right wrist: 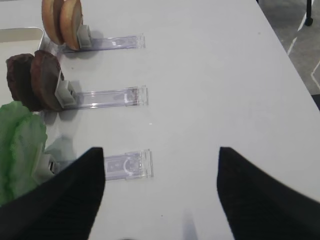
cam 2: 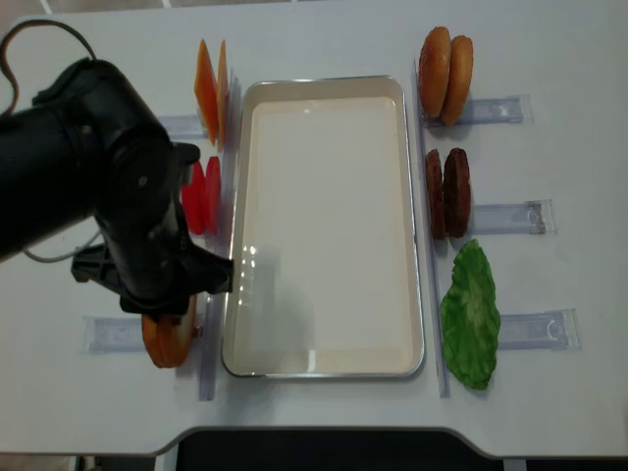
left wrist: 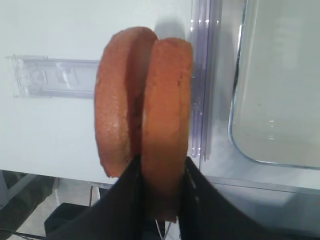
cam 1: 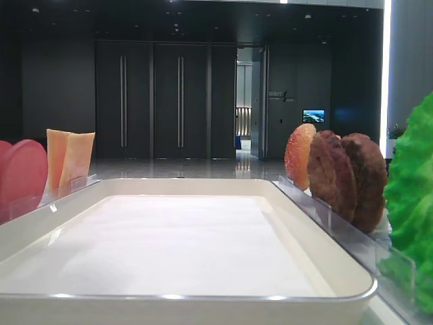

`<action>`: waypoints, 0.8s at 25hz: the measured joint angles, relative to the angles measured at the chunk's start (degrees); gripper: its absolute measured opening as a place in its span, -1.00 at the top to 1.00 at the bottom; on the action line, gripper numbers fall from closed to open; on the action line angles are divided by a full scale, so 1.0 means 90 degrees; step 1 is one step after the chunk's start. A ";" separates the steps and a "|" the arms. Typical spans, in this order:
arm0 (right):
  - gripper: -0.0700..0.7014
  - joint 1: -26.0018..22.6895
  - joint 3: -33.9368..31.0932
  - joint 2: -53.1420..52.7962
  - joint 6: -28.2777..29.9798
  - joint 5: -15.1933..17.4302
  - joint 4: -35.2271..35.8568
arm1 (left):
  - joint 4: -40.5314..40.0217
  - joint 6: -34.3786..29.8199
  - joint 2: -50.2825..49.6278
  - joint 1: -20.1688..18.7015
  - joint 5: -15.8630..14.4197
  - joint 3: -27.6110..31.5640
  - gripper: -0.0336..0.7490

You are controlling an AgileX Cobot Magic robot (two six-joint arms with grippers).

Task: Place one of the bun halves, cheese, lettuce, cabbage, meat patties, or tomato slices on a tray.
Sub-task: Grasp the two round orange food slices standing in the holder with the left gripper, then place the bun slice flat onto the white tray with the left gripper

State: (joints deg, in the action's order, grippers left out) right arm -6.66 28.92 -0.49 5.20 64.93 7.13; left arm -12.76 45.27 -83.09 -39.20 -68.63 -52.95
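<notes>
In the left wrist view my left gripper (left wrist: 162, 165) is shut on one bun half (left wrist: 167, 100), an orange-brown disc on edge. A second bun half (left wrist: 115, 100) stands right against it on the left. From above, this pair (cam 2: 167, 339) lies at the white tray's (cam 2: 412, 226) near-left corner, under my black left arm. The tray's bottom is bare. Tomato slices (cam 2: 201, 196) and cheese (cam 2: 211, 78) stand left of the tray. Two more bun halves (cam 2: 446, 64), meat patties (cam 2: 446, 191) and lettuce (cam 2: 469, 314) are on its right. My right gripper (right wrist: 160, 197) hangs open over bare table.
Clear plastic holders (cam 2: 500, 110) stick out from each food stack. One empty holder end (right wrist: 127, 165) lies just ahead of my right gripper's left finger. The table's near edge runs close below the gripped bun, and a tray corner (left wrist: 235, 135) is at its right.
</notes>
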 joint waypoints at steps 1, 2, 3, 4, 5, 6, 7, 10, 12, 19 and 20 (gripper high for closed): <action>-0.37 0.0000 0.0000 0.0000 0.0000 0.0000 0.0000 | 0.0005 0.0000 0.0043 0.0000 -0.0007 -0.0023 0.56; -0.37 0.0000 0.0000 0.0000 0.0000 0.0000 0.0000 | 0.0005 0.0000 0.0089 0.0000 -0.0007 -0.0031 0.56; -0.37 0.0000 0.0000 0.0000 0.0000 0.0000 0.0000 | 0.0005 0.0000 0.0122 0.0000 -0.0013 -0.0046 0.56; -0.37 0.0000 0.0000 0.0000 0.0000 0.0000 0.0000 | 0.0012 -0.0015 0.0153 0.0000 -0.0029 -0.0082 0.56; -0.37 0.0000 0.0000 0.0000 0.0000 0.0000 0.0000 | 0.0012 -0.0040 0.0181 0.0000 -0.0045 -0.0133 0.56; -0.37 0.0000 0.0000 0.0000 0.0000 0.0000 0.0000 | 0.0027 -0.0056 0.0197 0.0000 -0.0059 -0.0185 0.56; -0.37 0.0000 0.0000 0.0000 0.0000 0.0000 0.0000 | 0.0045 -0.0063 0.0204 0.0000 -0.0062 -0.0262 0.57; -0.37 0.0000 0.0000 0.0000 0.0000 0.0000 0.0000 | 0.0130 -0.0100 0.0211 0.0000 -0.0075 -0.0527 0.57; -0.37 0.0000 0.0000 0.0000 0.0000 0.0000 0.0000 | 0.0186 -0.0120 0.0211 0.0000 -0.0084 -0.0728 0.57; -0.37 0.0000 0.0000 0.0000 0.0000 0.0000 0.0000 | 0.0724 -0.0273 0.0211 0.0000 0.0099 -0.1020 0.57; -0.37 0.0000 0.0000 0.0000 0.0000 0.0000 0.0000 | 0.0875 -0.0346 0.0211 0.0000 0.0280 -0.1020 0.57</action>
State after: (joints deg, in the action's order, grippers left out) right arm -6.66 28.92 -0.49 5.20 64.93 7.13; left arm -4.89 42.15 -81.19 -39.20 -66.11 -62.13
